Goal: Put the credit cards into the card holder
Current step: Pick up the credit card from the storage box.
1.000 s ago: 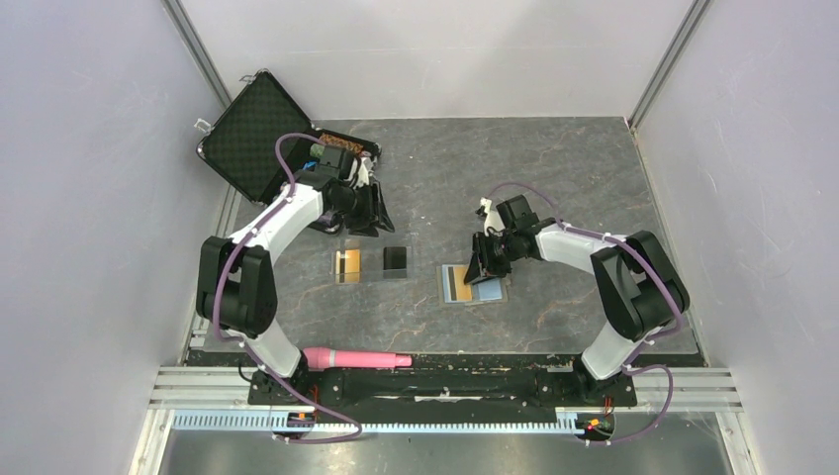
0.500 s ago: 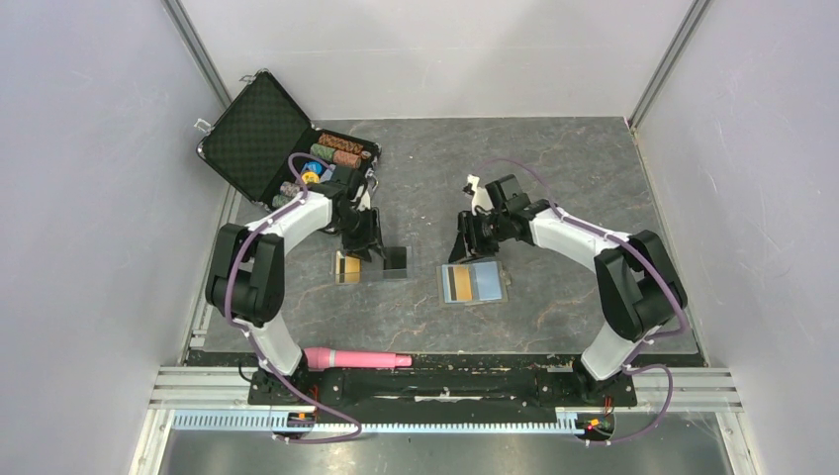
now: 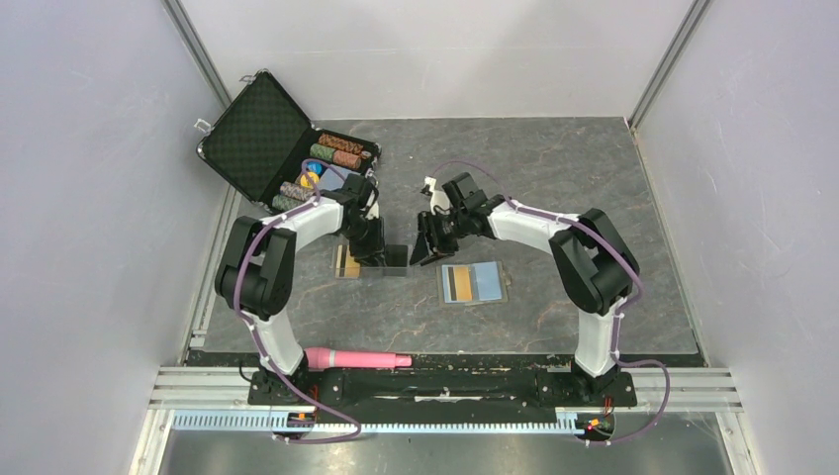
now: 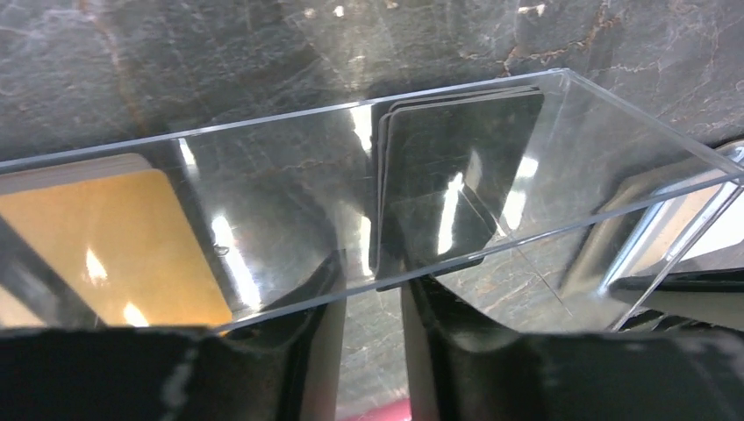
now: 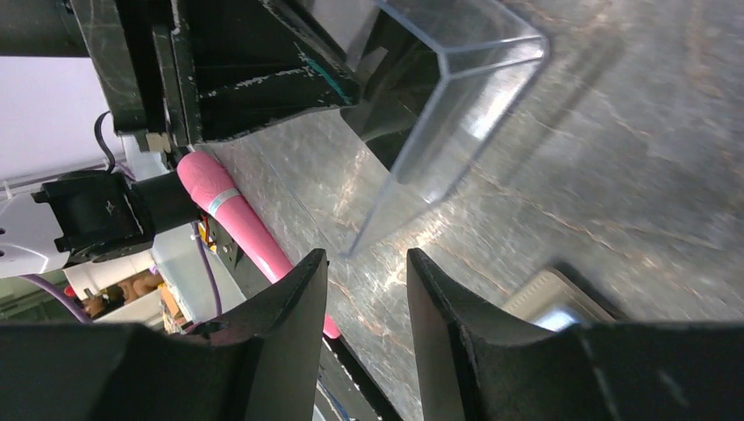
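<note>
Grey stone-patterned table [image 3: 564, 178], overhead view. A clear plastic tray [image 3: 380, 276] lies left of centre, with an orange-gold card [image 3: 345, 264] at its left end and a black card [image 3: 398, 259] at its right end. The left gripper [image 3: 370, 247] is down over the middle of the tray, between the two cards. The right gripper [image 3: 426, 247] hangs just beside the tray's right end. The card holder [image 3: 487, 283] lies open and flat near the right gripper, on its right and towards the arm bases. A second orange card [image 3: 456, 285] rests on its left half; the light blue lining on the right half is bare. A black case [image 3: 257, 134] of poker chips stands open at the far left. A pink tube [image 3: 356, 358] lies at the near edge.

Left wrist view. The left gripper [image 4: 373, 294] has its fingers parted by a narrow gap, with only table showing in it; nothing is pinched. The fingertips sit at the near wall of the tray [image 4: 263, 219]; contact cannot be judged. The black card [image 4: 456, 175], top of a small stack, lies just beyond the gap and to its right. The orange-gold card [image 4: 96, 246] lies well to the left.

Right wrist view. The right gripper [image 5: 367, 272] has its fingers spread, with only table between them. A corner of the tray [image 5: 439, 96] stands ahead, apart from the fingertips, with the left gripper [image 5: 237, 79] beside it. A pale corner of the card holder [image 5: 561, 303] shows right of the right finger. The pink tube [image 5: 232, 224] lies to the left.
</note>
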Available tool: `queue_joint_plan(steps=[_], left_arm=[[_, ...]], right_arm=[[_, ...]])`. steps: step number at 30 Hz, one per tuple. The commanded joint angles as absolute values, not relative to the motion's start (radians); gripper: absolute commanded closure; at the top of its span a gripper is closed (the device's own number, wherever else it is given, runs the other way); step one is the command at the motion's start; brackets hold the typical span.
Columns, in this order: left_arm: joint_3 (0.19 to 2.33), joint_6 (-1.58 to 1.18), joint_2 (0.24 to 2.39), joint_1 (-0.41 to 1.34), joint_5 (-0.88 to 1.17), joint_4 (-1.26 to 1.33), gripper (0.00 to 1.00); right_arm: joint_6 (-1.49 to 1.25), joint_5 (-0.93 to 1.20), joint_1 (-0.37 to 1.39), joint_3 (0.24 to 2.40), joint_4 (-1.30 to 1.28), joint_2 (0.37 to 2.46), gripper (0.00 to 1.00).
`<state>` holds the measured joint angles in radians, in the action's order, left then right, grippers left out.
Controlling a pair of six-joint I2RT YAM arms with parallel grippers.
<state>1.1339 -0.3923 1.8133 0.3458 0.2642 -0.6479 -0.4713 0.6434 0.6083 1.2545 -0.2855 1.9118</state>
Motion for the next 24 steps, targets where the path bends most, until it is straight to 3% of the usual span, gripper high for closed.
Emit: queue_joint_plan(steps=[1, 13, 20, 24], left_arm=[[1.132, -0.399, 1.865, 0.371, 0.278, -0.589, 0.67], [1.172, -0.389, 1.851, 0.435, 0.360, -0.571, 0.96], [1.233, -0.369, 1.844, 0.473, 0.276, -0.650, 0.97], [1.261, -0.346, 1.845, 0.497, 0.218, -0.694, 0.90]], right_arm=[[-0.517, 0.690, 0.641, 1.315, -0.229, 1.956, 0.60], [-0.522, 0.696, 0.654, 1.316, -0.221, 1.986, 0.75], [-0.519, 0.694, 0.653, 1.294, -0.222, 1.974, 0.80], [-0.515, 0.695, 0.654, 1.290, -0.225, 1.973, 0.82]])
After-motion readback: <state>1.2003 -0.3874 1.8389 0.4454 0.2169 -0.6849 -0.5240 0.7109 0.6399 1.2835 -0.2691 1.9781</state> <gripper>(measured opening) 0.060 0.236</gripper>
